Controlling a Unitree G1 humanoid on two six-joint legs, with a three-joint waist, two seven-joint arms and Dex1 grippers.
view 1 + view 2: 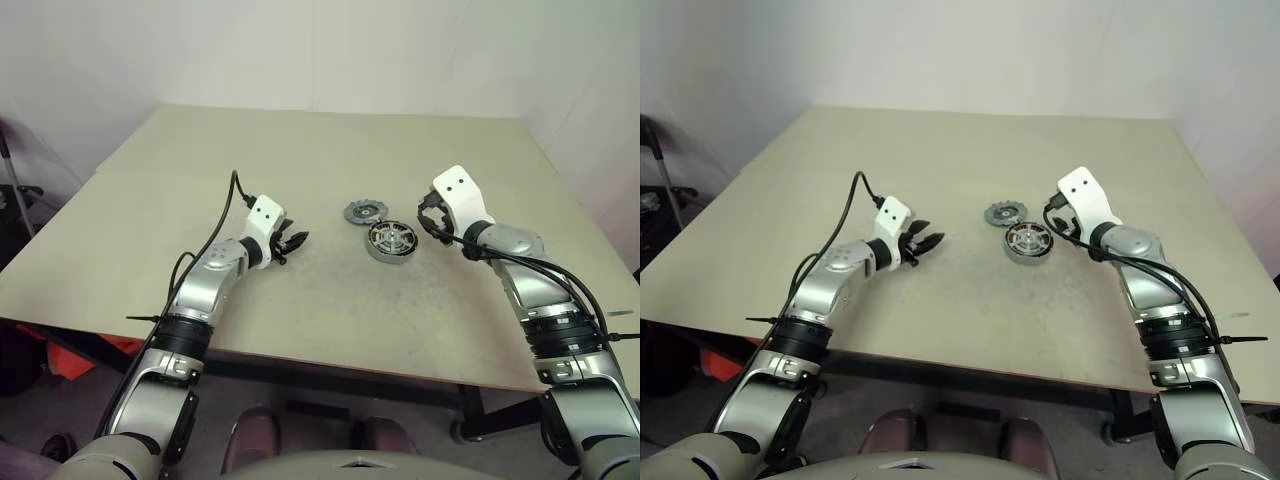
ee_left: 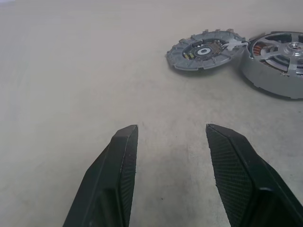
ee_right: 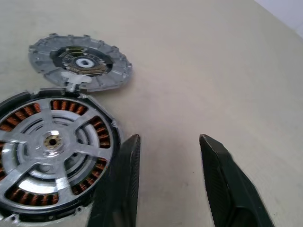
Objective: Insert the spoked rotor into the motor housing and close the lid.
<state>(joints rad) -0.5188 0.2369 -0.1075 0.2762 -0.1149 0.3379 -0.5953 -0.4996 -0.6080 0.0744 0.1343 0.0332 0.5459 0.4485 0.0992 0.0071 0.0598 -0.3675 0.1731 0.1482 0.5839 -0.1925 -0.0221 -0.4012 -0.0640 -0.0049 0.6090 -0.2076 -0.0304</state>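
The motor housing (image 1: 390, 241) sits at the table's middle, a grey round cup with copper coils. Inside it lies the spoked rotor (image 3: 52, 142), its silver spokes over the coils. The lid (image 1: 363, 211), a flat grey disc with a notched rim, lies flat just behind and to the left, touching the housing's rim. My right gripper (image 3: 168, 138) is open and empty, low over the table just right of the housing, with one finger (image 3: 124, 175) close beside its wall. My left gripper (image 1: 297, 242) is open and empty, a hand's width left of both parts, pointing toward them.
The beige table (image 1: 300, 330) stretches wide around the parts, with its front edge near me and white walls behind and to the right. Dark clutter stands on the floor past the table's left edge (image 1: 20, 200).
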